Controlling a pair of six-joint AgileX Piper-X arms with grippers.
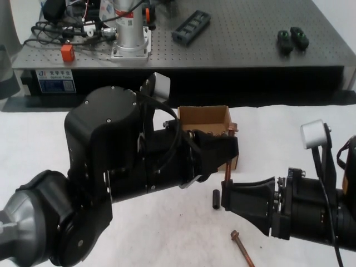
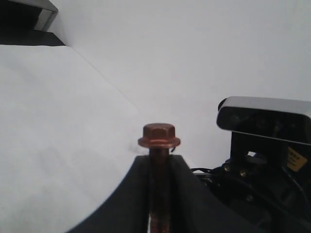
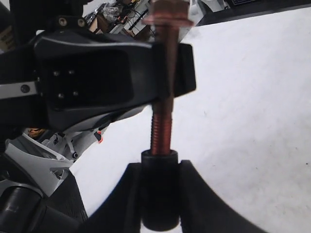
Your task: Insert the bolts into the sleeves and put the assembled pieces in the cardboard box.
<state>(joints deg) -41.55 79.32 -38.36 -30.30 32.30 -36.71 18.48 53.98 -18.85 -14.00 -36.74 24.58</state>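
Bolt meets sleeve over the bench. Left gripper (image 2: 159, 162): clenched on the shank of a copper-coloured bolt (image 2: 159, 136), just under the hex head, head up and upright. Right gripper (image 3: 159, 170): clamped around a black sleeve (image 3: 159, 199) directly beneath, bore up, threaded tip at the mouth (depth of entry not visible past the rim).

To seat it well: keep shank and bore on one line, feed straight down without tilt, and hold the sleeve steady. Loosen the left grip only once the head nears the rim. Likely to catch the threads on the edge if skewed.

Counted: two bolts, one held and a second bolt (image 1: 242, 248) loose on the white cloth (image 1: 167, 239) near the right arm. Two sleeves, one held and a second sleeve (image 1: 214, 199) on the cloth just beside the right gripper. One cardboard box (image 1: 203, 115), open-topped, behind both grippers; contents too hidden to count.
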